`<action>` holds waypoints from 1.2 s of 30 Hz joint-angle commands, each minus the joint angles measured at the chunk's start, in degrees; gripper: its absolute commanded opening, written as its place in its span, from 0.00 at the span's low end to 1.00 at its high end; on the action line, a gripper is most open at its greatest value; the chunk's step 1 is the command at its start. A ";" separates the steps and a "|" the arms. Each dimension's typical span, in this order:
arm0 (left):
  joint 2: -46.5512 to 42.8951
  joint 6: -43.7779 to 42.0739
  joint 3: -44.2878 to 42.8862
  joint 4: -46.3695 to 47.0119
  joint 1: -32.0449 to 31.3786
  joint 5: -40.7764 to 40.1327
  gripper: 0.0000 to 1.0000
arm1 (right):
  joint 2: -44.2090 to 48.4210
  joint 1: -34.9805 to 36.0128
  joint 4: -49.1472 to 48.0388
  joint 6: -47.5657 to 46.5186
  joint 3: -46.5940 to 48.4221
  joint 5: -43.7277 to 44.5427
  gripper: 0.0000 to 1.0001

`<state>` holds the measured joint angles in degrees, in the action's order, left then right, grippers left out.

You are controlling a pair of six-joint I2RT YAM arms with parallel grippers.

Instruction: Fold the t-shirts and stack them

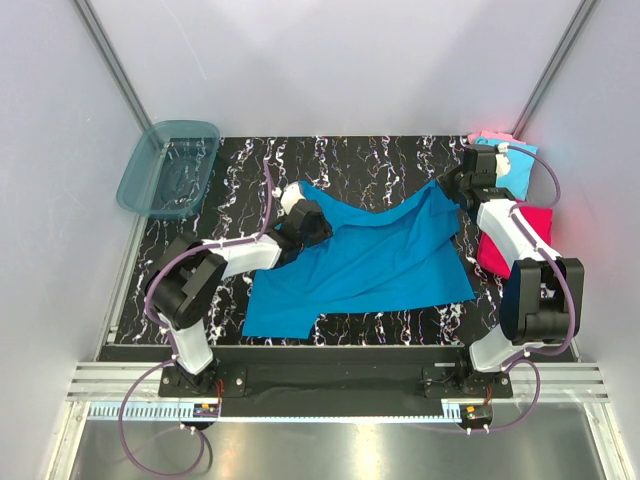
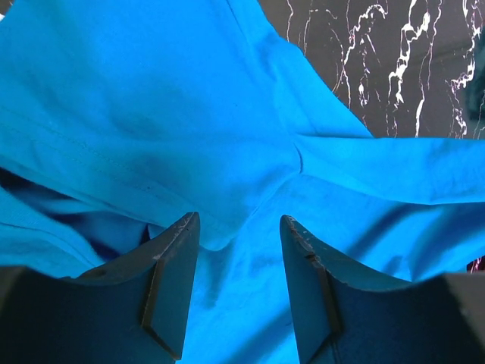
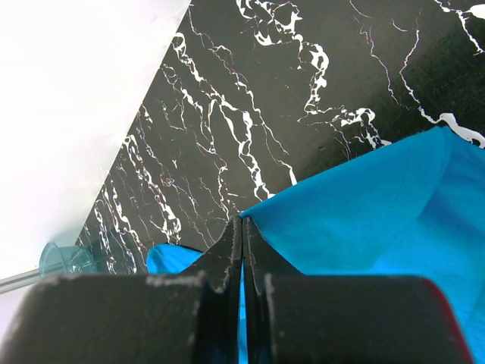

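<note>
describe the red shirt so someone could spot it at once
On the black marbled table, look to the right edge beside the right arm. A bunched magenta-red t-shirt lies there, partly under that arm, nearer than the light cyan t-shirt and pale pink t-shirt in the far corner. It is the only red cloth; the big teal-blue t-shirt fills the middle.

The left arm (image 1: pixel 240 255) lies low and reaches toward the middle, and the left gripper (image 2: pixel 239 227) has its two fingers apart. The right arm (image 1: pixel 505 232) reaches back, its right gripper (image 3: pixel 241 231) pinched tight on the blue t-shirt (image 1: pixel 370 265)
</note>
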<state>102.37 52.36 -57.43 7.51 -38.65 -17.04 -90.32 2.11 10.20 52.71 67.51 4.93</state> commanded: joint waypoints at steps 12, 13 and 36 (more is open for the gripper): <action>-2.09 7.93 3.55 -0.03 0.33 0.16 0.52 | 0.59 0.09 -3.43 0.99 -0.71 -1.32 0.00; -1.82 9.85 3.73 -0.39 0.25 -0.45 0.52 | 0.67 0.00 -3.60 1.08 -0.80 -1.15 0.00; 4.68 14.09 -1.81 1.45 -0.28 -3.79 0.47 | 1.11 -0.09 -4.31 0.90 -1.85 -0.80 0.00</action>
<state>106.26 67.40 -58.15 6.37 -39.59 -19.75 -90.32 2.09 8.36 53.41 65.87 4.78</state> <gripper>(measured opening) 0.475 0.011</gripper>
